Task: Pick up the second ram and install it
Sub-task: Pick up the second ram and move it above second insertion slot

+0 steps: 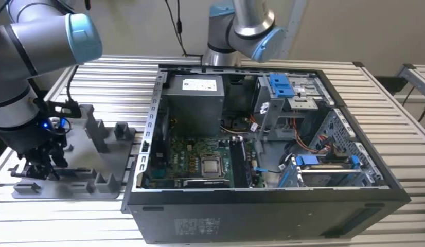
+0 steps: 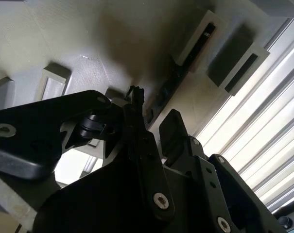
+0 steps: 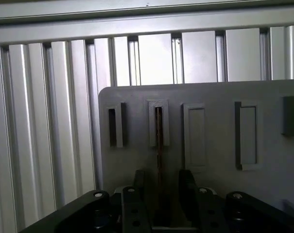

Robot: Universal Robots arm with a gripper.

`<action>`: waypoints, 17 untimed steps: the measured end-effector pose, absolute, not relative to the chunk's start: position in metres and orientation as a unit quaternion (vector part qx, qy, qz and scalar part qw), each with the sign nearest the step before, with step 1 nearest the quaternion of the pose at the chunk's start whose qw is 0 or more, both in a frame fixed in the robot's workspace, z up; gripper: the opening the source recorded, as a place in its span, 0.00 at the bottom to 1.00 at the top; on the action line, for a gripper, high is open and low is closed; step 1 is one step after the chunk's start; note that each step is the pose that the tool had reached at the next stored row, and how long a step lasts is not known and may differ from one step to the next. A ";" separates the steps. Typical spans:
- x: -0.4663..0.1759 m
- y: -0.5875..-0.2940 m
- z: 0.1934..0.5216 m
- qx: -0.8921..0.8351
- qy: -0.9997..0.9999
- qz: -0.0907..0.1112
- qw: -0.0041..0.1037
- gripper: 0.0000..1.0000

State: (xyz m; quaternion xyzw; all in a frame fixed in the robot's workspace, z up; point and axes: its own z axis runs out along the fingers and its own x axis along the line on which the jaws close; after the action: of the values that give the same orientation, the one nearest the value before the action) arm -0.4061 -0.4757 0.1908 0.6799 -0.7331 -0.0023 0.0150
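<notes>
Slatted table (image 1: 387, 100) | 1 grey holder (image 3: 273, 170) | 1 ram stick (image 3: 159, 136) upright in it | jaws released, straddling it

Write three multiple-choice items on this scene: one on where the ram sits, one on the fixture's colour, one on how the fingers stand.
1. Where is the second ram?
A. In a motherboard slot
B. On edge in a slot of the fixture
C. Flat on the table slats

2. What colour is the fixture?
A. Blue
B. Red
C. Gray

3. How do the fingers of the gripper stand?
A. Apart, one on each side of the ram
B. Shut on nothing
C. Clamped on a cable

Key:
1 B: the first wrist view shows the stick on edge in a fixture slot.
2 C: the plate is gray in the exterior view and both wrist views.
3 A: a gap shows between each finger and the stick.
</notes>
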 end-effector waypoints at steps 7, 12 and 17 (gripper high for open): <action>-0.406 -0.476 0.191 0.680 -0.733 -0.002 0.015 0.26; -0.406 -0.476 0.191 0.680 -0.733 -0.002 0.015 0.18; -0.406 -0.476 0.191 0.680 -0.733 -0.002 0.015 0.14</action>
State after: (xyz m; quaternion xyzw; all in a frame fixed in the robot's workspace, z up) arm -0.4061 -0.4757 0.1907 0.6799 -0.7331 -0.0023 0.0150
